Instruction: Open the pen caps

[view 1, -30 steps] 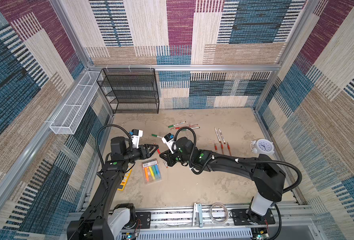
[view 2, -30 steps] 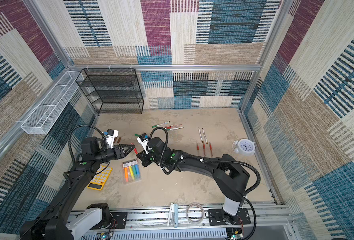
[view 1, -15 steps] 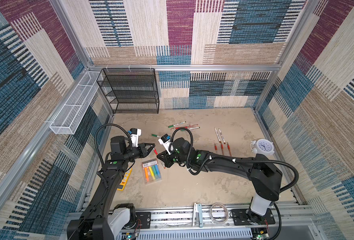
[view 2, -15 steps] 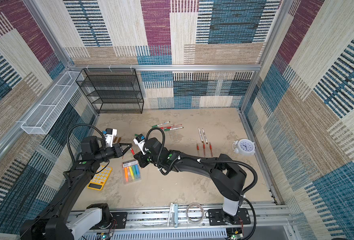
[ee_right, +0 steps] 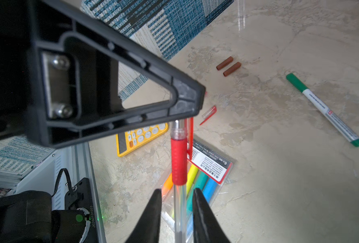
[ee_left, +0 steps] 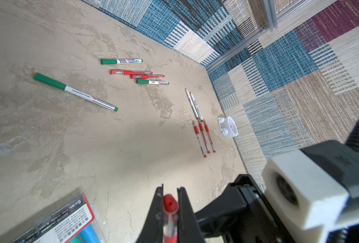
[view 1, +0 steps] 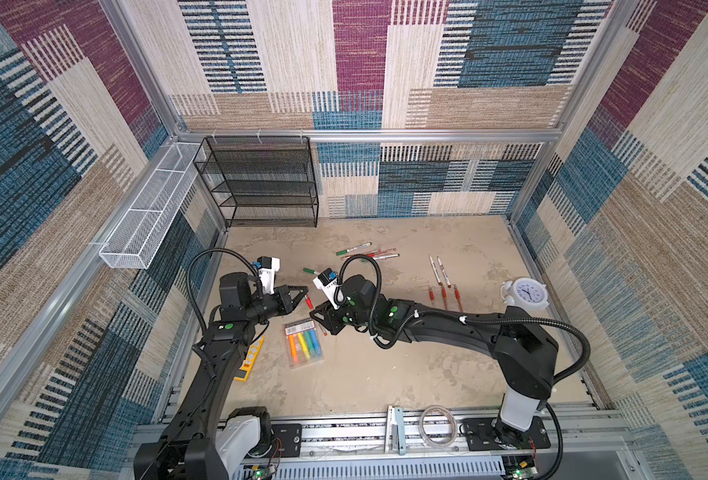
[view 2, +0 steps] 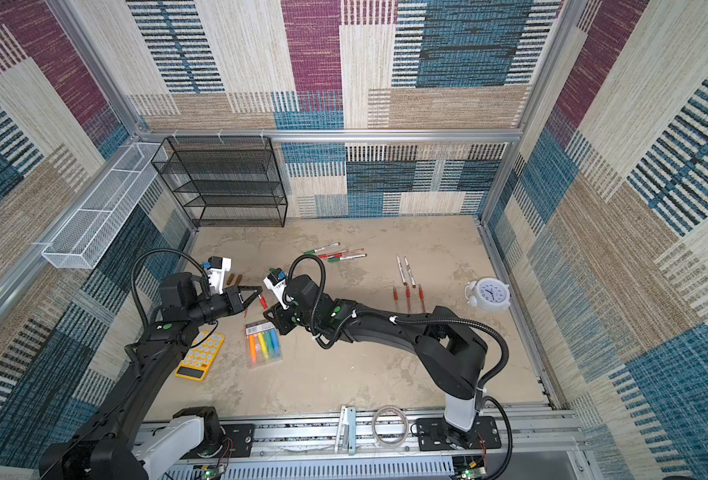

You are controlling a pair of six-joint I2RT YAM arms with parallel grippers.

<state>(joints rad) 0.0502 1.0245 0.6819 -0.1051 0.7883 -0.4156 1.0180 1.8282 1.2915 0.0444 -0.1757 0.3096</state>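
A: Since a second back: left gripper (ee_left: 170,188) gone from spread to pressed together, now pinching the red cap (ee_left: 170,205) of the red pen (ee_right: 178,162). Right side?
B: Right gripper (ee_right: 176,190) slack, jaws a little apart either side of the clear barrel, gaps on both sides. Pen up between the two claws, left of centre, over the highlighter pack (view 1: 304,343).
A: Cap on or off?
B: Cannot tell. That end hidden behind the left claw's finger in the right wrist view.
A: Surface, room?
B: Beige mottled tabletop (view 1: 385,374), pale patches. Woven patchwork walls (view 1: 360,50) in blue, maroon and beige on three sides, aluminium rail (view 1: 385,135) along the far one.
A: Around?
B: Black mesh rack (view 1: 260,183) far left against the wall, white wire basket (view 1: 144,224) hung on the left wall, white alarm clock (view 1: 526,293) at the right. Yellow calculator (view 2: 200,353) left of the pack, partly under the left arm.
A: Other pens?
B: Pen cluster (view 1: 368,252) far centre, green and red, capped. Green marker (view 1: 311,271) alone just beyond the claws. White markers (view 1: 435,269) right of centre, three red pens (view 1: 444,294) just near of them. Brown caps (ee_right: 224,63) lying side by side far of the left claw, loose clear cap (ee_right: 209,112) with a red clip near them.
A: In the way?
B: Right arm stretched low across the middle, cable loops over both wrists.
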